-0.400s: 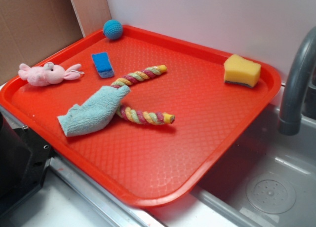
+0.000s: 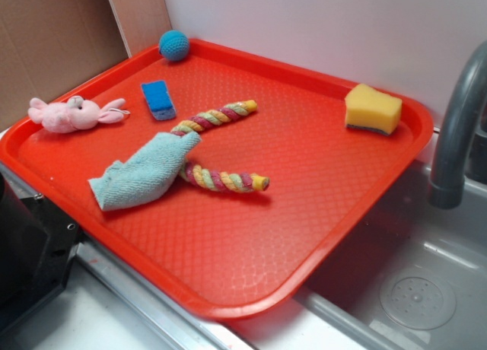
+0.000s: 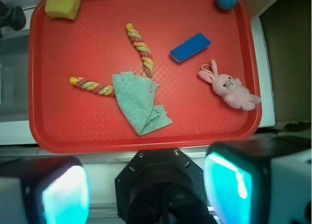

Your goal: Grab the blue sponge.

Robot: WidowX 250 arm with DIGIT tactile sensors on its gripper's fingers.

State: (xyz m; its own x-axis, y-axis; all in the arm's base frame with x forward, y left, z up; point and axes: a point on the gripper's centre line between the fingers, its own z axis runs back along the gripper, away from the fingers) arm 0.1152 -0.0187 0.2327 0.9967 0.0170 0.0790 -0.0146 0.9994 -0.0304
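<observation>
Outside, the blue sponge (image 2: 157,99) lies flat in the upper left of the red tray (image 2: 319,213), apart from the pink bunny (image 2: 70,113). Seen from the wrist, the blue sponge (image 3: 190,47) sits upper right of centre, while the gripper (image 3: 146,185) hangs with jaws spread wide and empty at the bottom edge. It looks light and squashy, best pinched across its narrow sides.

The blue sponge (image 2: 157,99) lies near the far left edge of the red tray (image 2: 304,236) with bare tray all around it. The pink bunny (image 2: 70,113) sits close on one side and the rope toy (image 2: 215,116) close on the other. The blue ball (image 2: 173,45) is up in the far corner. Nothing hangs over the sponge. The near corner of the tray is bare.
</observation>
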